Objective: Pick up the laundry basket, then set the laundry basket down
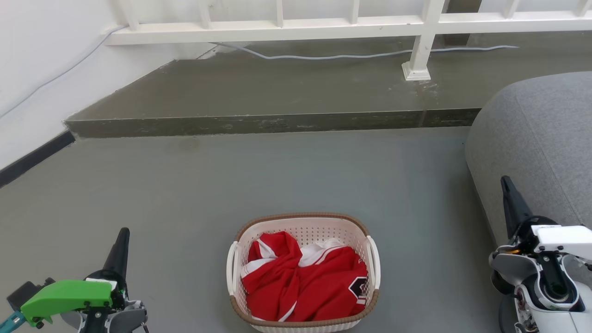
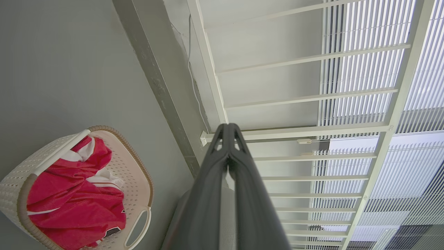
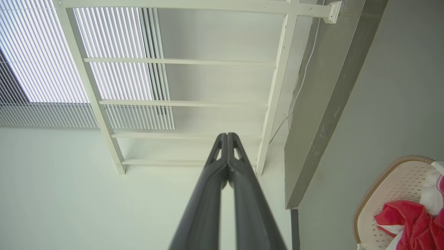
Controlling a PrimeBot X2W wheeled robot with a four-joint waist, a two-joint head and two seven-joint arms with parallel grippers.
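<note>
The laundry basket (image 1: pixel 303 227) is cream-white and perforated with a brown woven rim and white loop handles. It stands on the grey floor low in the middle of the head view, holding red and white clothing (image 1: pixel 305 280). The left wrist view has the laundry basket (image 2: pixel 137 180) at its lower left, and the right wrist view has the laundry basket (image 3: pixel 388 185) at its lower right. My left gripper (image 1: pixel 123 232) is shut and empty, well to the basket's left. My right gripper (image 1: pixel 505 181) is shut and empty, off to the basket's right. In the wrist views the left gripper (image 2: pixel 228 125) and right gripper (image 3: pixel 227 134) have their tips pressed together.
A grey cushioned seat (image 1: pixel 541 138) fills the right side beside my right arm. A raised concrete step (image 1: pixel 268 122) runs across beyond the basket, with a white railing (image 1: pixel 323 25) and a grey cable (image 1: pixel 323 56) on it. A white wall (image 1: pixel 32 74) closes the left.
</note>
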